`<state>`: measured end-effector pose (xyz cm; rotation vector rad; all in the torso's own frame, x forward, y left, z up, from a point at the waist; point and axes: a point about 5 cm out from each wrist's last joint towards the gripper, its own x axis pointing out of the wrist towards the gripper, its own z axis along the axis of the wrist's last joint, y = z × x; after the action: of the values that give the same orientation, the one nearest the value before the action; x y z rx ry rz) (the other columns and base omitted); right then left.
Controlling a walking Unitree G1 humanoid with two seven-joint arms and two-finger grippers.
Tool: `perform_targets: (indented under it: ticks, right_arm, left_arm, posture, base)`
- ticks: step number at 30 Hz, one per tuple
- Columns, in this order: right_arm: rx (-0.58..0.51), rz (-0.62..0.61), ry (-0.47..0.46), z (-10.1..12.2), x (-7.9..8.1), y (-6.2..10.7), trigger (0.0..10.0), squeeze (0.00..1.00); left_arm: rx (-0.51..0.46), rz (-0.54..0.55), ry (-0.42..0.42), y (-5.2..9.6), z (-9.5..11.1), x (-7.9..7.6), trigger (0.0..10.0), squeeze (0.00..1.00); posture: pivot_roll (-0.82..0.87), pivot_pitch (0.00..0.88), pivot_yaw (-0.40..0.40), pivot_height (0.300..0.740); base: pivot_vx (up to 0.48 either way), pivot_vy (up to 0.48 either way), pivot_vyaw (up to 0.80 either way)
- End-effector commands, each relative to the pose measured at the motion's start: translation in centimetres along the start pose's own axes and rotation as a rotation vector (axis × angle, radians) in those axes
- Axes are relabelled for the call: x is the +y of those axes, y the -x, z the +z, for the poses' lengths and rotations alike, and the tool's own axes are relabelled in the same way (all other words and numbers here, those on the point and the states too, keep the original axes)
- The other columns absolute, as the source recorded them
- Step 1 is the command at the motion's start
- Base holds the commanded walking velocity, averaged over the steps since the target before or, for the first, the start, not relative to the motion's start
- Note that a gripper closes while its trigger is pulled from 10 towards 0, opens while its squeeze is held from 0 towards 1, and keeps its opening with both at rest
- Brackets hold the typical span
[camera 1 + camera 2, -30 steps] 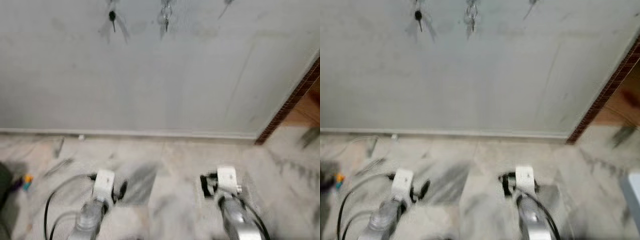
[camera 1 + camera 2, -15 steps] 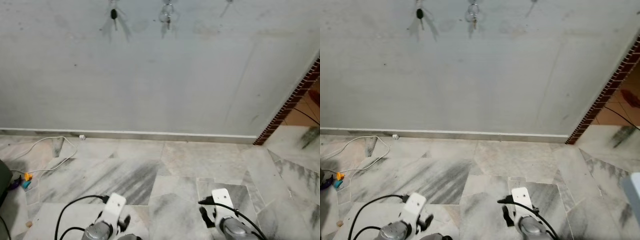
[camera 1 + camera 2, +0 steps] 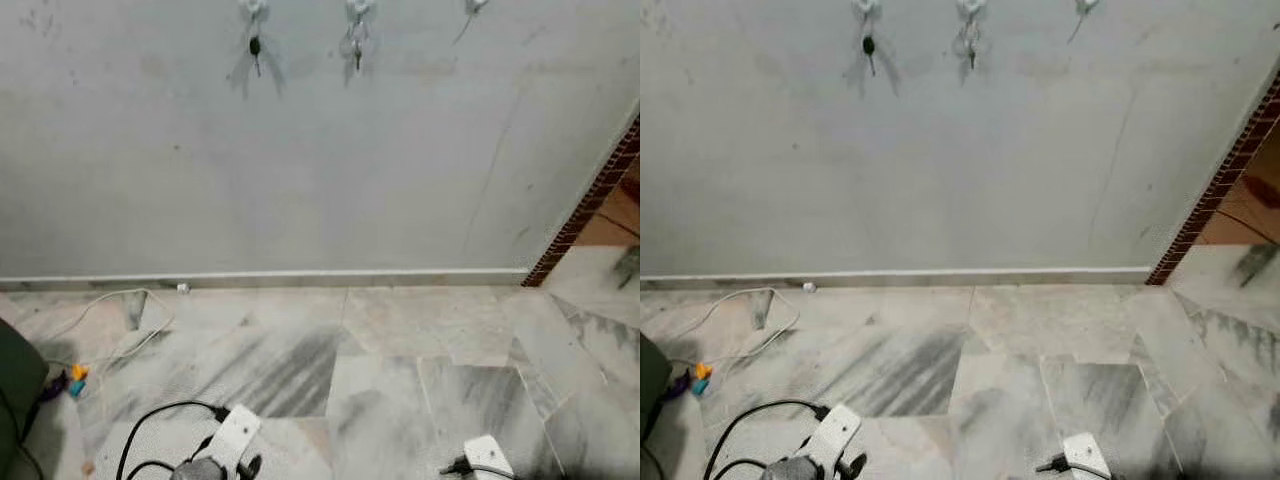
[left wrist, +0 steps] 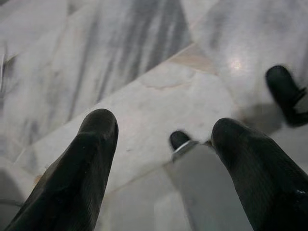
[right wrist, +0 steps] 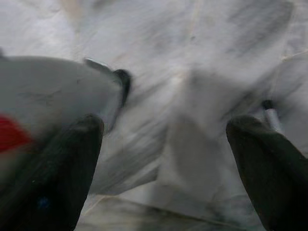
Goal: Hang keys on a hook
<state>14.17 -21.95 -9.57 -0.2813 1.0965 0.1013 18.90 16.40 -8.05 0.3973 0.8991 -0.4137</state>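
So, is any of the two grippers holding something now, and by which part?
Nothing is held. The left gripper and the right gripper both have their fingers spread, with marble floor between them.

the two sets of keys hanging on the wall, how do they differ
The left key looks like a single key with a dark head; the middle bunch is pale and metallic, with a ring and more than one piece. The left key hangs as a thin straight line; the middle bunch spreads wider. Both hang from small white hooks at the same height on the grey wall, and both cast faint shadows. Finer detail is too small to tell.
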Motion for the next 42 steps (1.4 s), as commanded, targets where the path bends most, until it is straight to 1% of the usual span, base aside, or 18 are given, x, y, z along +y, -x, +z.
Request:
perform_targets:
  ticks: [1,4,6,12,15,18,22,24,26,29,30,33,35,36,39,40,41,42]
  right_arm:
    - [-0.037,0.031,-0.012,1.1,1.0,-0.2,10.0,0.00]
    - [-0.054,0.052,-0.013,1.6,1.6,-0.3,10.0,0.00]
    - [-0.065,0.068,0.025,2.1,2.2,-0.4,10.0,0.00]
    - [-0.075,0.088,0.079,2.5,2.6,-0.4,10.0,0.00]
    - [-0.071,0.089,0.090,2.4,2.6,-0.4,10.0,0.00]
    - [-0.053,0.086,0.153,1.9,2.0,-0.4,10.0,0.00]
    - [-0.045,0.084,0.197,1.9,1.7,-0.4,10.0,0.00]
    - [-0.045,0.090,0.222,2.0,1.6,-0.4,10.0,0.00]
    - [-0.050,0.093,0.245,2.2,1.6,-0.4,10.0,0.00]
    - [-0.053,0.096,0.255,2.5,1.5,-0.4,10.0,0.00]
    - [-0.052,0.100,0.275,2.9,1.6,-0.5,10.0,0.00]
    - [-0.066,0.120,0.311,3.6,2.2,-0.6,10.0,0.00]
    - [-0.071,0.123,0.312,3.9,2.4,-0.6,10.0,0.00]
    - [-0.083,0.127,0.318,4.5,2.7,-0.6,10.0,0.00]
    - [-0.098,0.129,0.312,5.2,3.1,-0.7,10.0,0.00]
    - [-0.103,0.129,0.303,5.4,3.3,-0.7,10.0,0.00]
    - [-0.106,0.124,0.273,5.3,3.1,-0.7,10.0,0.00]
    - [-0.106,0.124,0.273,5.3,3.1,-0.7,10.0,0.00]
  left_arm:
    - [0.044,0.012,0.001,0.3,-1.3,0.3,10.0,0.00]
    - [0.037,0.019,0.007,0.2,-0.9,0.4,10.0,0.00]
    - [0.030,0.018,0.010,0.2,-0.9,0.3,10.0,0.00]
    - [0.028,0.000,-0.004,0.3,-1.3,0.1,10.0,0.00]
    - [0.020,-0.006,-0.012,0.3,-1.2,0.1,10.0,0.00]
    - [0.034,0.005,0.004,0.7,-2.2,0.0,10.0,0.00]
    - [0.040,0.013,0.022,0.8,-2.7,-0.1,10.0,0.00]
    - [0.044,0.026,0.047,0.8,-3.0,-0.3,10.0,0.00]
    - [0.048,0.041,0.073,0.9,-3.1,-0.2,10.0,0.00]
    - [0.049,0.047,0.086,0.9,-3.2,-0.3,10.0,0.00]
    - [0.048,0.052,0.088,0.9,-3.3,-0.3,10.0,0.00]
    - [0.050,0.068,0.111,0.9,-3.4,-0.4,10.0,0.00]
    - [0.051,0.070,0.117,0.9,-3.4,-0.4,10.0,0.00]
    - [0.054,0.073,0.125,0.9,-3.5,-0.5,10.0,0.00]
    - [0.058,0.076,0.127,1.0,-3.6,-0.5,10.0,0.00]
    - [0.062,0.073,0.122,1.0,-3.7,-0.5,10.0,0.00]
    - [0.066,0.070,0.114,1.0,-3.7,-0.5,10.0,0.00]
    - [0.066,0.070,0.114,1.0,-3.7,-0.5,10.0,0.00]
  posture:
    - [-0.07,0.112,0.050,0.740]
    - [-0.07,0.114,0.049,0.740]
    - [-0.07,0.115,0.047,0.740]
    - [-0.06,0.116,0.038,0.740]
    - [-0.06,0.115,0.029,0.740]
    - [-0.05,0.117,-0.002,0.740]
    - [-0.04,0.117,-0.032,0.740]
    - [-0.03,0.114,-0.045,0.740]
    - [-0.02,0.113,-0.055,0.740]
    - [-0.01,0.113,-0.069,0.740]
    - [0.01,0.112,-0.090,0.740]
    - [0.02,0.112,-0.103,0.740]
    - [0.02,0.113,-0.103,0.740]
    - [0.02,0.116,-0.102,0.740]
    - [0.02,0.126,-0.088,0.740]
    - [0.02,0.132,-0.075,0.740]
    - [0.02,0.143,-0.059,0.740]
    - [0.02,0.143,-0.059,0.740]
  base:
    - [0.000,0.435,0.00]
    - [0.000,0.435,0.00]
    - [0.000,0.431,0.00]
    - [-0.123,0.419,0.00]
    - [0.000,0.000,0.00]
    - [0.000,0.000,0.00]
    - [0.000,0.000,0.00]
    - [0.000,0.000,0.00]
    - [0.000,0.000,0.00]
    - [0.000,0.000,0.00]
    - [0.000,0.000,0.00]
    - [0.000,0.000,0.00]
    - [0.000,0.000,0.00]
    - [0.000,0.000,0.00]
    - [0.000,0.000,0.00]
    - [0.000,0.000,0.00]
    - [0.000,0.000,0.00]
    - [0.000,0.000,0.00]
